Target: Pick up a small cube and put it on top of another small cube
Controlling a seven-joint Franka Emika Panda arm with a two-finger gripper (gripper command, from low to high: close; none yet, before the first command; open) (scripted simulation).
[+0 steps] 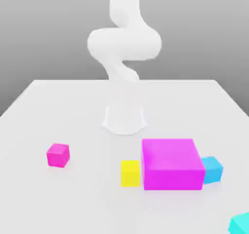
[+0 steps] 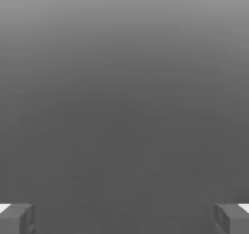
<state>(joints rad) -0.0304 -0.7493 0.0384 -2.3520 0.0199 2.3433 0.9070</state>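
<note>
The small yellow cube (image 1: 130, 173) rests on the white table, right beside the large magenta block (image 1: 172, 164) on the exterior view's left of it. A small magenta cube (image 1: 58, 155) stands alone further to the exterior view's left. A small blue cube (image 1: 212, 170) sits against the block's other side. In the hand view my gripper (image 2: 124, 219) is open, its grey fingertips (image 2: 17, 218) far apart with only plain grey background between them. Nothing is held.
The white arm (image 1: 124, 43) rises from its base (image 1: 124, 119) behind the cubes and bends upward out of the picture. A cyan cube (image 1: 240, 223) lies at the near corner on the exterior view's right.
</note>
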